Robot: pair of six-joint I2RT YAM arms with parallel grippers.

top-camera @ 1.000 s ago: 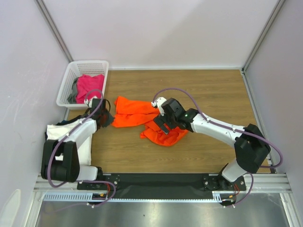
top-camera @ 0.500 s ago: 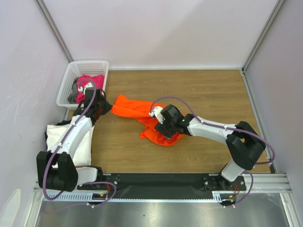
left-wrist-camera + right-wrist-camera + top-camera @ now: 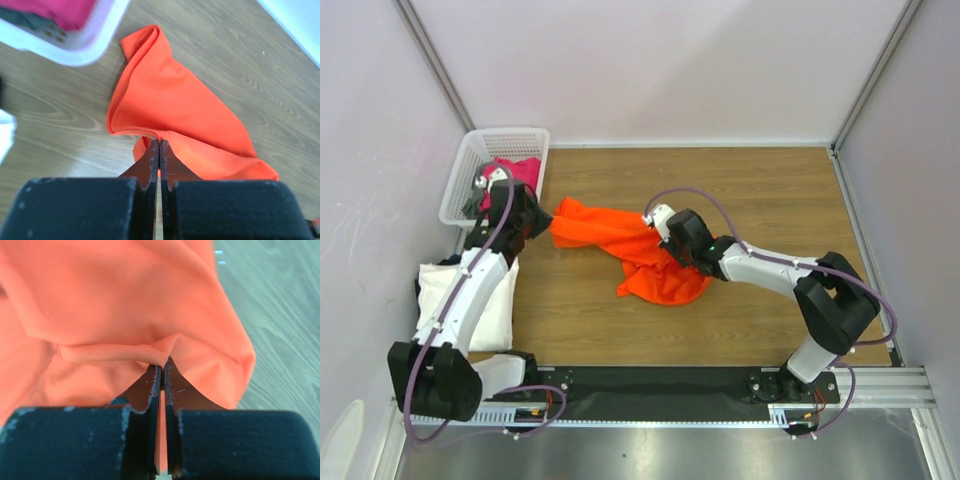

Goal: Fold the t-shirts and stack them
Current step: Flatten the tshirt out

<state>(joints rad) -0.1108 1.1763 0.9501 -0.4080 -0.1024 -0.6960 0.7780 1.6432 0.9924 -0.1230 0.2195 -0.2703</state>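
The orange t-shirt (image 3: 620, 245) lies crumpled on the wooden table, stretched between both grippers. My left gripper (image 3: 544, 222) is shut on its left edge beside the basket; in the left wrist view the fingertips (image 3: 159, 143) pinch a fold of the orange cloth (image 3: 170, 100). My right gripper (image 3: 667, 246) is shut on a ridge of the shirt near its middle, with the closed tips (image 3: 163, 368) buried in orange fabric (image 3: 115, 300). A white t-shirt (image 3: 488, 300) lies flat at the left. A magenta-pink t-shirt (image 3: 517, 170) and a grey one (image 3: 478, 192) sit in the basket.
The white lattice basket (image 3: 460, 195) stands at the back left, and its rim (image 3: 90, 47) shows close to the left gripper. Grey walls enclose the table on three sides. Bare wood (image 3: 770, 190) extends to the right of the orange shirt.
The right gripper has gone from open to shut on the orange shirt. The left arm has drawn the shirt's left edge farther back toward the basket, stretching the cloth.
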